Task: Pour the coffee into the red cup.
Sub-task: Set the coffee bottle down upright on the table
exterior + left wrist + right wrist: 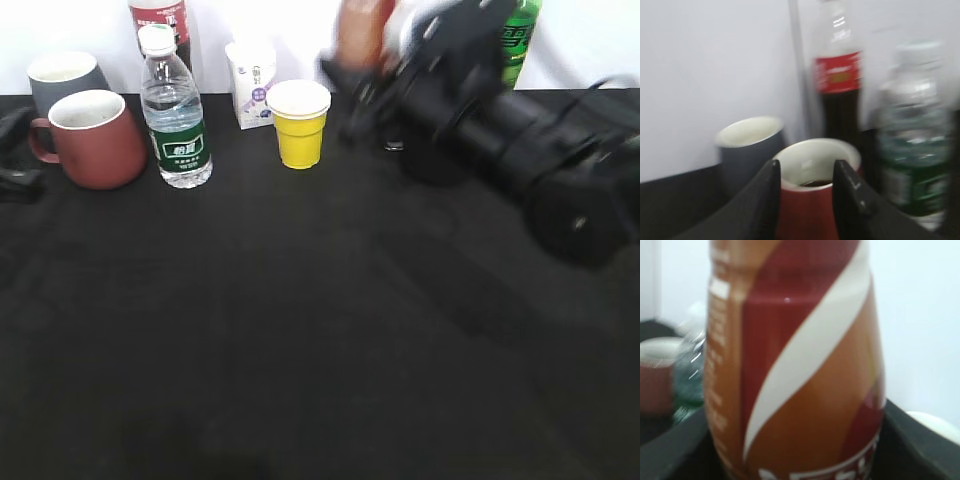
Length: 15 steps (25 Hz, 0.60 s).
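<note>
Coffee (795,365) clamped in the right end effector (375,95), raised at the rear of the surface (320,330), right of the yellow cup (299,124). Red cup (92,140) far left, framed between the parted left end effector (805,200) fingers. Wide bare foreground.

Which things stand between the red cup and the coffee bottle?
In the exterior view, a water bottle, a small white carton and a yellow cup stand between the red cup and the coffee bottle.
</note>
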Each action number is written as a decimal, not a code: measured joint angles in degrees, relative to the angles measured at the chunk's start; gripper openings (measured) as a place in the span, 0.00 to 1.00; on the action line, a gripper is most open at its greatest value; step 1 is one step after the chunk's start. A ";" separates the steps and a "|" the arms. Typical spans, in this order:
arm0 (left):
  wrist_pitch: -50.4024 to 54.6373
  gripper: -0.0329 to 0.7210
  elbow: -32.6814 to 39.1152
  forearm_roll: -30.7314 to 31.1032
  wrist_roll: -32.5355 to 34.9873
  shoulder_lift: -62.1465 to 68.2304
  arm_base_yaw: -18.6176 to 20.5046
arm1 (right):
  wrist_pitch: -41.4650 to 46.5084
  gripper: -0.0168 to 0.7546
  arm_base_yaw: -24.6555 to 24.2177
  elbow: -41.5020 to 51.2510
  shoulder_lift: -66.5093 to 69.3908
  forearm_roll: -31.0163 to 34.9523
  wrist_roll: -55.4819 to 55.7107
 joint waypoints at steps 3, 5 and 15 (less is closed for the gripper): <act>2.99 0.41 0.10 0.66 -0.07 -2.86 -4.54 | 5.78 0.72 -0.46 0.00 -4.55 11.03 -2.34; 3.23 0.41 0.10 1.03 -0.07 -3.38 -5.10 | 8.01 0.72 -3.45 0.00 -4.88 12.60 -3.15; 4.44 0.41 0.10 2.73 -0.07 -3.45 -5.10 | 11.72 0.72 -23.21 0.05 -4.88 13.38 -3.21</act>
